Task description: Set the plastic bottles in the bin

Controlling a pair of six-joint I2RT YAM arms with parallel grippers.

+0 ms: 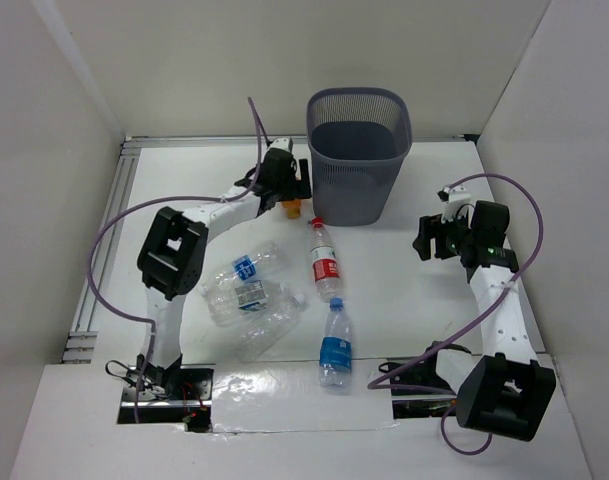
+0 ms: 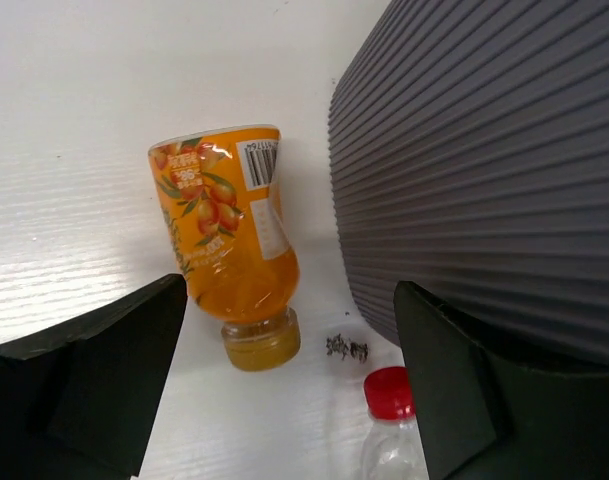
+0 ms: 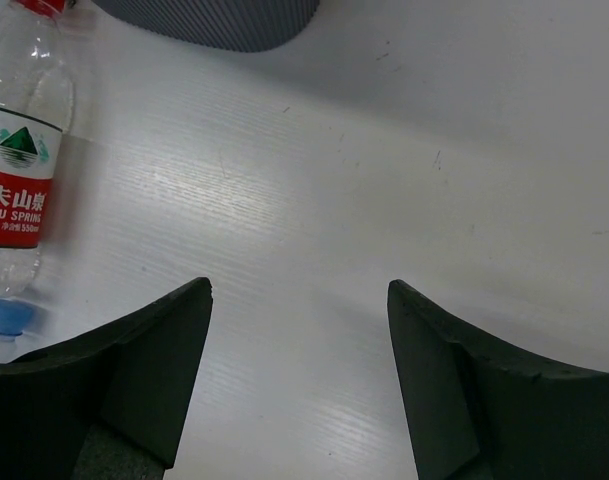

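Note:
The dark grey mesh bin [image 1: 359,150] stands at the back of the table. An orange-labelled bottle [image 2: 229,250] lies on its side right beside the bin wall [image 2: 484,170], cap end toward my left gripper [image 2: 289,300]. That gripper is open, its fingers straddling the cap end without touching it. A red-capped, red-labelled bottle [image 1: 325,260] lies just in front of it. A blue-labelled bottle [image 1: 335,345] and a cluster of clear bottles [image 1: 249,292] lie nearer the bases. My right gripper [image 3: 299,285] hangs open over bare table, right of the red-labelled bottle [image 3: 19,170].
White walls enclose the table on three sides. An aluminium rail [image 1: 109,230] runs along the left edge. Purple cables loop from both arms. A small dark mark [image 2: 346,347] sits on the table by the bin's foot.

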